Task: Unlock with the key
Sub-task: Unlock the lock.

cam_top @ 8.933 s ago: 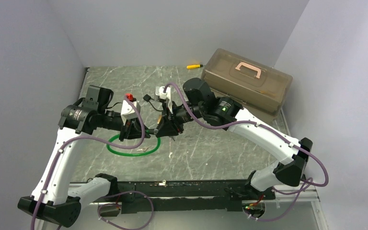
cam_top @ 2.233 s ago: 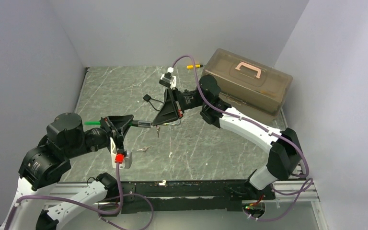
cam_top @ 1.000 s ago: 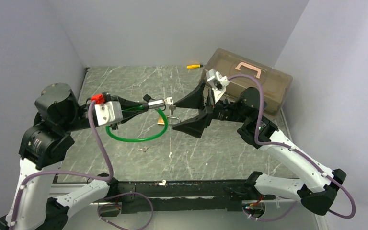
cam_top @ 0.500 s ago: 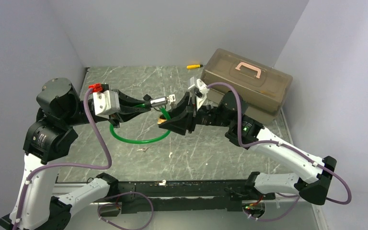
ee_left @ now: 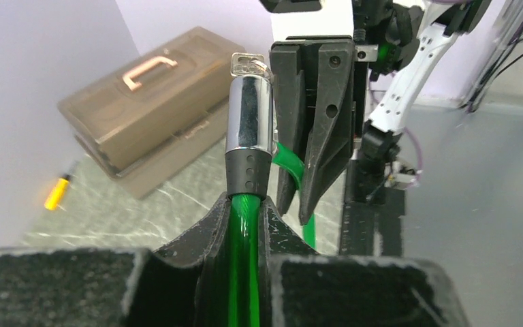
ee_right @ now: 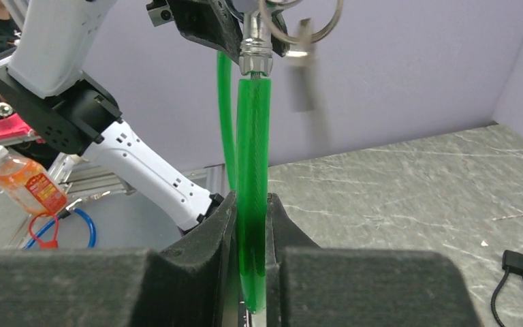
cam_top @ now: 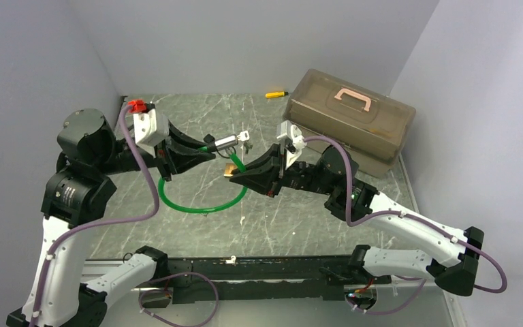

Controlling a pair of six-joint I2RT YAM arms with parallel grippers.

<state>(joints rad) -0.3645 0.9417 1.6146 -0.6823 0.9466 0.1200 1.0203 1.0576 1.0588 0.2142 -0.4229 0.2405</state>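
**Centre crowded, front of table open**

Top view: the left gripper (cam_top: 206, 151) and right gripper (cam_top: 237, 174) sat tip-to-tip at frame centre. Each was clamped on the green cable (cam_top: 201, 204), with barely a gap between them. The cable's loop spread over the centre-left of the table (cam_top: 299, 218). The toolbox (cam_top: 351, 116) blocked the upper right. A yellow-and-black tool (cam_top: 276, 94) lay at top centre by the back wall. Bare stone was open at lower centre and lower right. Left wrist view: the right gripper's fingers (ee_left: 313, 136) stood just right of the chrome barrel (ee_left: 248, 129).
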